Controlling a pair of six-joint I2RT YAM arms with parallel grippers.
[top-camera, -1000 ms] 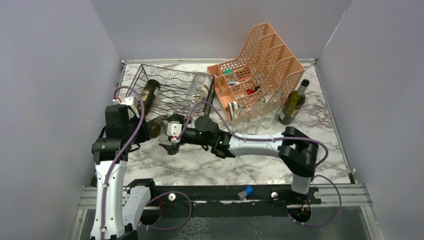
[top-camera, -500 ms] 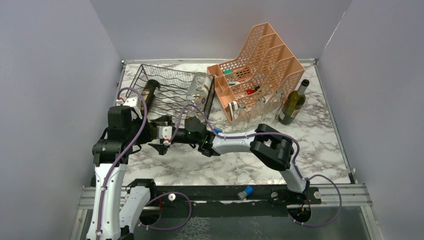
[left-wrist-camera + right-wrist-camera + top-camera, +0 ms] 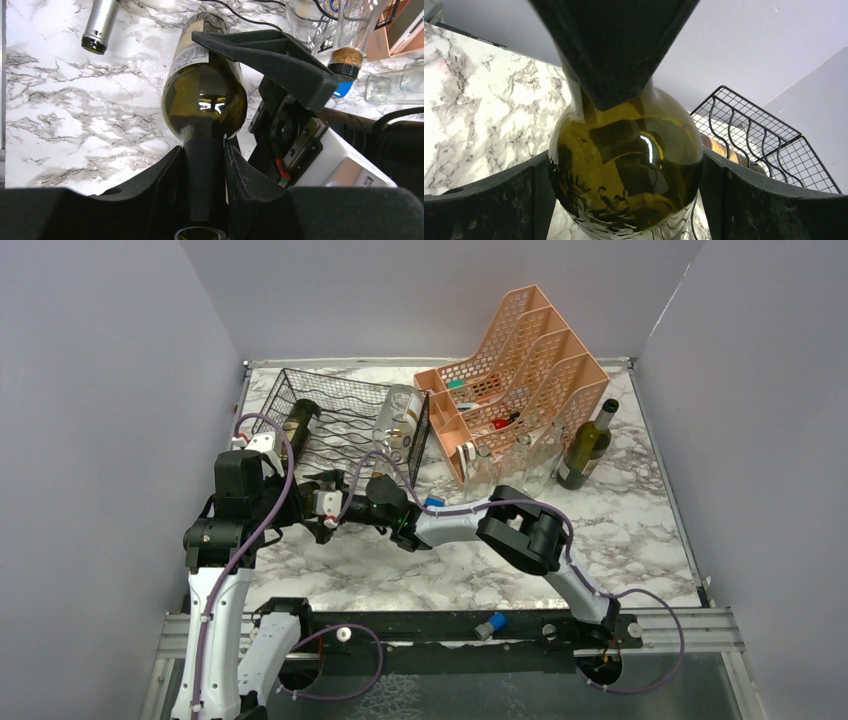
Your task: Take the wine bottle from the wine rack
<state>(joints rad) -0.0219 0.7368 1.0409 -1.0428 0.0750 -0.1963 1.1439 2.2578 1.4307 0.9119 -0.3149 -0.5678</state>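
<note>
The olive-green wine bottle [image 3: 205,95] lies off the black wire wine rack [image 3: 345,420], held over the marble just in front of it. My left gripper [image 3: 204,175] is shut on the bottle's dark neck. My right gripper [image 3: 626,200] is open around the bottle's wide body [image 3: 624,170], one finger [image 3: 270,55] lying along its side. In the top view both grippers meet at the rack's near left corner, left [image 3: 290,508] and right [image 3: 318,506], and they mostly hide the bottle. The rack also shows in the right wrist view [image 3: 754,135].
The rack holds a dark bottle [image 3: 297,425] and a clear bottle [image 3: 398,415]. A peach file organizer [image 3: 515,360] stands at the back right, with clear glass bottles [image 3: 500,470] and an upright green bottle [image 3: 587,445] beside it. A silver-capped neck [image 3: 100,25] lies near.
My right gripper has moved left to the bottle, close up against my left gripper, and the right elbow has folded in. The left arm has barely moved.
</note>
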